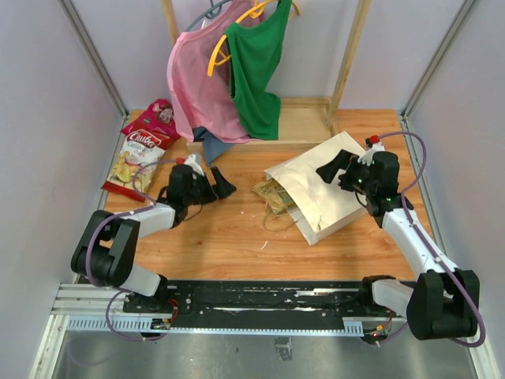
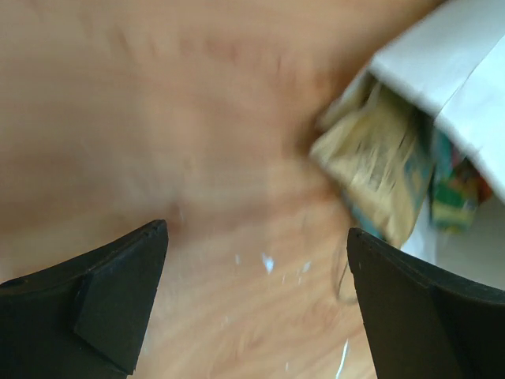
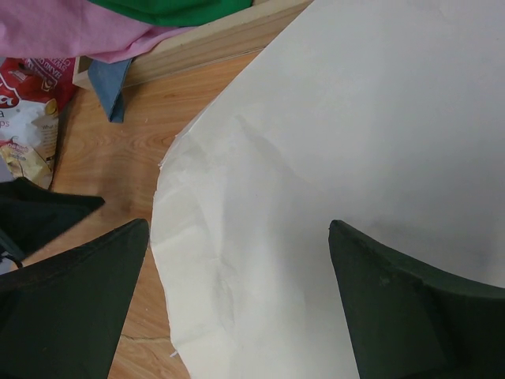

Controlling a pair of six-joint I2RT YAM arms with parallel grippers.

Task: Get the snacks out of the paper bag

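1. The paper bag (image 1: 319,201) lies flat on its side on the wooden table (image 1: 237,237), right of centre, with its mouth turned left.
2. At that mouth a yellowish packet (image 1: 273,194) pokes out. It is blurred in the left wrist view, with teal and green print showing deeper inside.
3. Two more snacks lie well apart from the bag at the table's far left: a red-and-white chips packet (image 1: 132,162) and, behind it, a pink-red packet (image 1: 160,118).
4. The left gripper (image 1: 223,186) sits low just left of the bag's mouth — fingers spread, holding nothing.
5. The right gripper (image 1: 334,166) hovers over the bag's upper side — fingers spread, empty.
6. Behind, a pink garment (image 1: 197,87) and a green garment (image 1: 256,71) hang on hangers.
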